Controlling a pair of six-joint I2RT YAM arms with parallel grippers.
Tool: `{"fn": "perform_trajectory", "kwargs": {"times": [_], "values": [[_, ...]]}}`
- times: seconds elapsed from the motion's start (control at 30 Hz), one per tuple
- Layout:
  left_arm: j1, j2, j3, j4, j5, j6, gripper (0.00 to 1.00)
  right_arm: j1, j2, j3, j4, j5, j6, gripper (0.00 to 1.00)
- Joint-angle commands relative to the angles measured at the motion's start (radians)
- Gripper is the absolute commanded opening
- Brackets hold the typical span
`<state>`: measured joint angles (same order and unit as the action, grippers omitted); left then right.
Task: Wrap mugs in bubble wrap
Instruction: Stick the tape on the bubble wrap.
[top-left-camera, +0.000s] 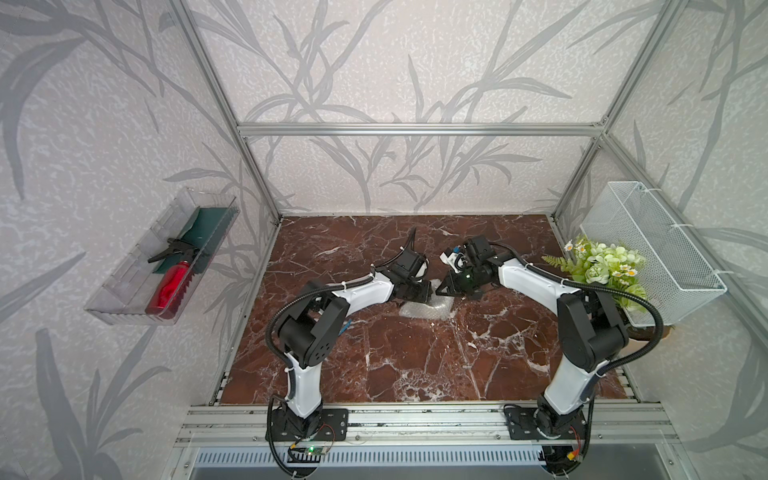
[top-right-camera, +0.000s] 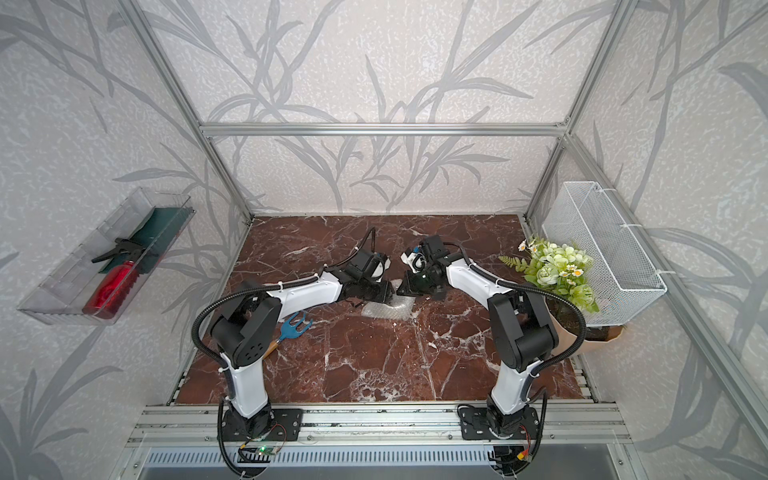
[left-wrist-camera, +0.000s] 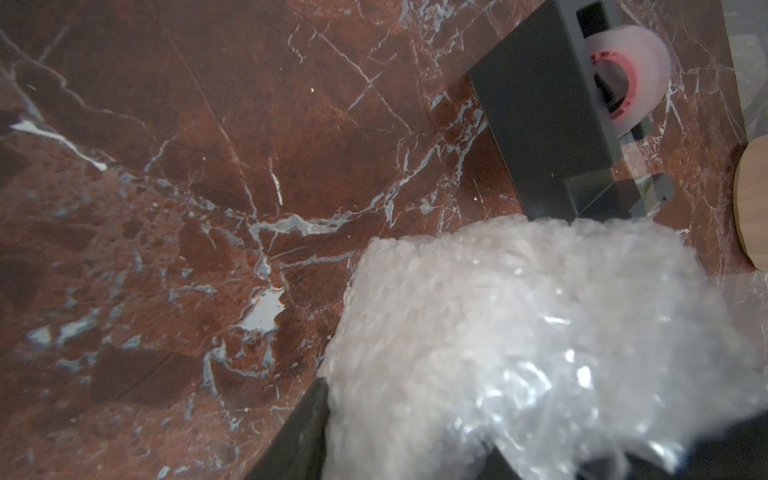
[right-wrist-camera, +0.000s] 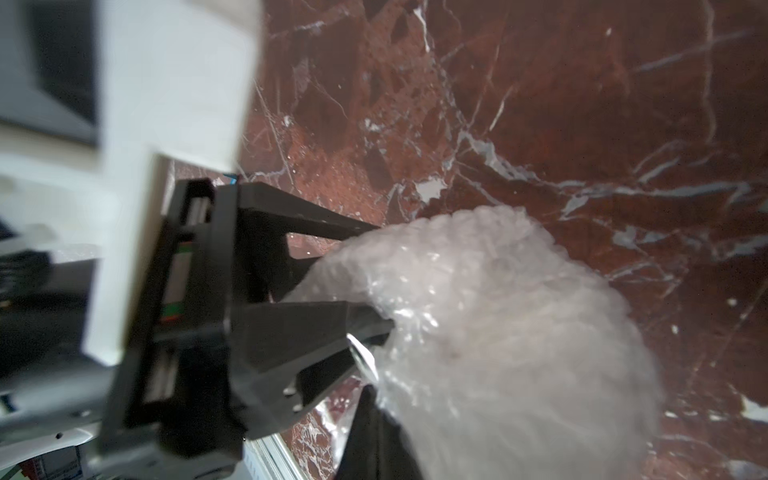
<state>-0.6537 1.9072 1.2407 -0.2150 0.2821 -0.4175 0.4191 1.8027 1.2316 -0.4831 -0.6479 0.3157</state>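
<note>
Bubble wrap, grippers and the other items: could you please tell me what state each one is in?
bubble wrap: bunched into a rounded bundle
left gripper: clamped around the bundle
right gripper: shut, at the wrap's edge
mug: not visible
tape dispenser: upright, roll loaded
red spray bottle: lying in the wall tray
hand rake: lying flat

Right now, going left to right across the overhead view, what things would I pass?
You'd pass a clear wall tray holding a red spray bottle → blue hand rake → bubble wrap bundle → bunch of flowers → white mesh basket.
</note>
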Motion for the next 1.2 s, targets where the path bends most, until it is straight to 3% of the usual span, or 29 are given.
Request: {"fn": "perform_trajectory", "kwargs": {"times": [0.0,1.17], "values": [[-0.01,0.006,-0.026,-0.053,0.01,0.015,0.42,0.005,0.014,0.031,-0.08,0.045,-0.034,0.0],[-0.006,-0.103,-0.047,-0.066,-0.044,0.027,0.51,0.008,0.1,0.06,-0.126,0.128,0.025,0.0]]}}
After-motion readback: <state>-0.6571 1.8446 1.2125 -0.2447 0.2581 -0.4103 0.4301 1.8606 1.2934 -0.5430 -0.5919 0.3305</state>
